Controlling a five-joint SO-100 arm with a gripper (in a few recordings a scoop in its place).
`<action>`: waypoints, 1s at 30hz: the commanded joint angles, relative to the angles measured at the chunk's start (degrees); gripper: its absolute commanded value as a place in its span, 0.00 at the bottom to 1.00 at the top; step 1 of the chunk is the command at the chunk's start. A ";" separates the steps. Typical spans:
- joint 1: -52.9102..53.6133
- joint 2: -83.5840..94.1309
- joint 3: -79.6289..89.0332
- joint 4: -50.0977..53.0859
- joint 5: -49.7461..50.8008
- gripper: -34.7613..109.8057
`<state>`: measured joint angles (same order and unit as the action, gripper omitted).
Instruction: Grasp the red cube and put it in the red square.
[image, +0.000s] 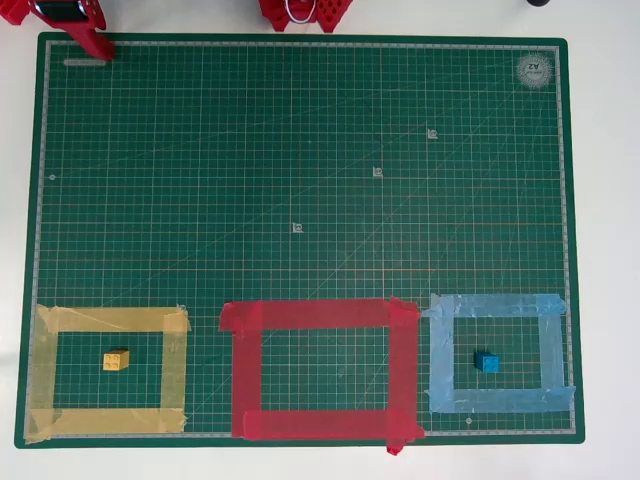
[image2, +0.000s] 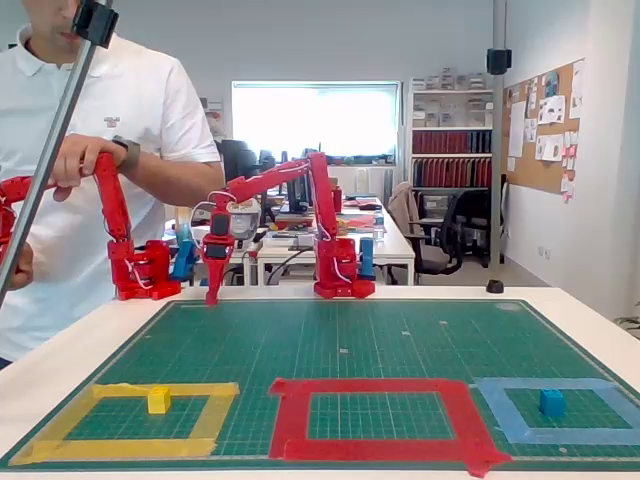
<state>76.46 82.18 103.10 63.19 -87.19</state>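
The red cube is hidden. The red square (image: 320, 316) (image2: 375, 388) is a large outline of wide red tape at the near middle of the green mat (image: 300, 150) (image2: 350, 340), with nothing inside it. My red gripper (image: 98, 46) (image2: 211, 292) points down at the mat's far left corner, far from the red square. Its fingers look close together in the fixed view, and what lies between or under them does not show.
A yellow cube (image: 116, 360) (image2: 158, 400) sits inside a yellow tape outline (image: 110, 320) (image2: 120, 448). A blue cube (image: 487, 362) (image2: 551, 402) sits inside a light-blue outline (image: 495, 306) (image2: 560, 435). A person (image2: 100, 120) stands behind the table's far left.
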 joint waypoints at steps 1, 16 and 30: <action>1.32 0.44 -1.05 -0.79 -0.35 0.36; 1.14 -2.20 -2.55 -1.49 -0.35 0.36; 0.79 -1.85 -3.25 -1.49 -1.14 0.24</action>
<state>76.55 78.31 102.57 61.79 -87.36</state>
